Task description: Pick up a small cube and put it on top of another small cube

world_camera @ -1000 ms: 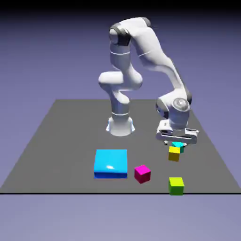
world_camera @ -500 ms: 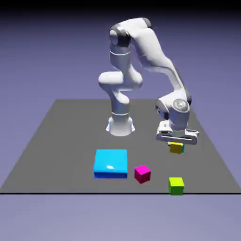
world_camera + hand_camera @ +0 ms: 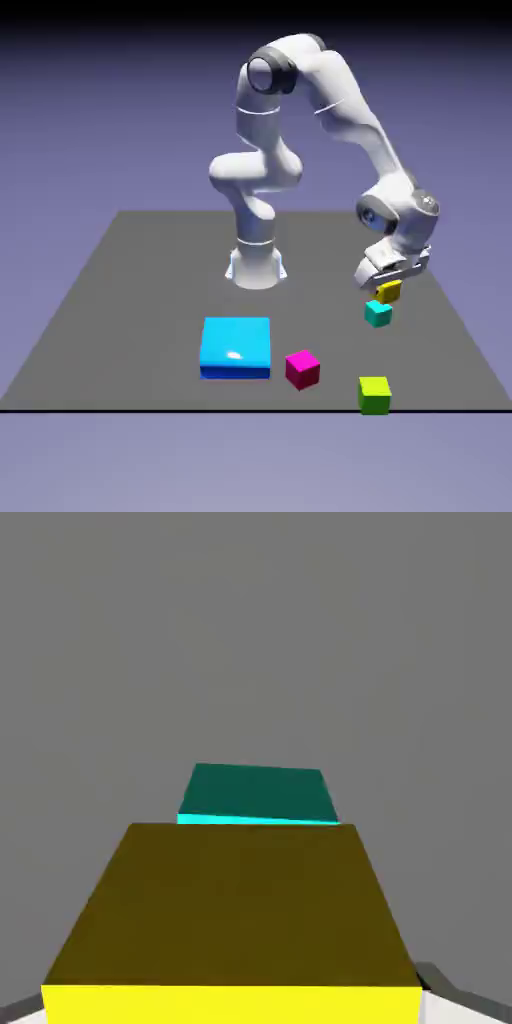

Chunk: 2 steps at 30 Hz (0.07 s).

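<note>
And the pick is done: the gripper (image 3: 392, 283) has its fingers clamped on the yellow cube (image 3: 389, 292), which hangs clear of the table (image 3: 130, 290); in the hand view the yellow cube (image 3: 235, 912) fills the lower half of the frame, so big that it hides the finger tips, with only slivers of the gripper showing at the bottom corners. The cyan cube (image 3: 378, 314) sits on the table just below the load, at about 7 o'clock from it in the exterior view; a gap shows between the two, so nothing is stacked yet. From the hand, the cyan cube (image 3: 258, 794) peeks out at 12 o'clock beyond the yellow one's far edge, so the line-up looks close but not square overhead.

What's left, by my reading: centre the load over the cyan top, lower, let go, back off.

Off the route: the blue block (image 3: 236, 346) at 8 o'clock from the target; the magenta cube (image 3: 302, 368) nearer; the yellow-green cube (image 3: 374, 394) at 6 o'clock.
</note>
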### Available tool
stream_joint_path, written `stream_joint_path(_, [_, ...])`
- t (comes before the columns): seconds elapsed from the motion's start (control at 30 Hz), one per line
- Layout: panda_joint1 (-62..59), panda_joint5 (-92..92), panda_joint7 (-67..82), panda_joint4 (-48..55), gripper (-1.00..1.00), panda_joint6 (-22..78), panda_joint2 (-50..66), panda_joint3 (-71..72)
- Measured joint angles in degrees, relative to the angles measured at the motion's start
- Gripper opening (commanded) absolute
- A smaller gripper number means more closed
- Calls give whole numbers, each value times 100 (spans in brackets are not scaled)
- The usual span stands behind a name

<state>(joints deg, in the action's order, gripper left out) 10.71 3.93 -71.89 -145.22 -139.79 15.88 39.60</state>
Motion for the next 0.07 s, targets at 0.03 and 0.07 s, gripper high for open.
stream_joint_path(0.03, [0, 0, 0, 0, 100, 0, 0, 0])
stream_joint_path(0.07, [-104, -175, 125, 59, 100, 226, -207, 119])
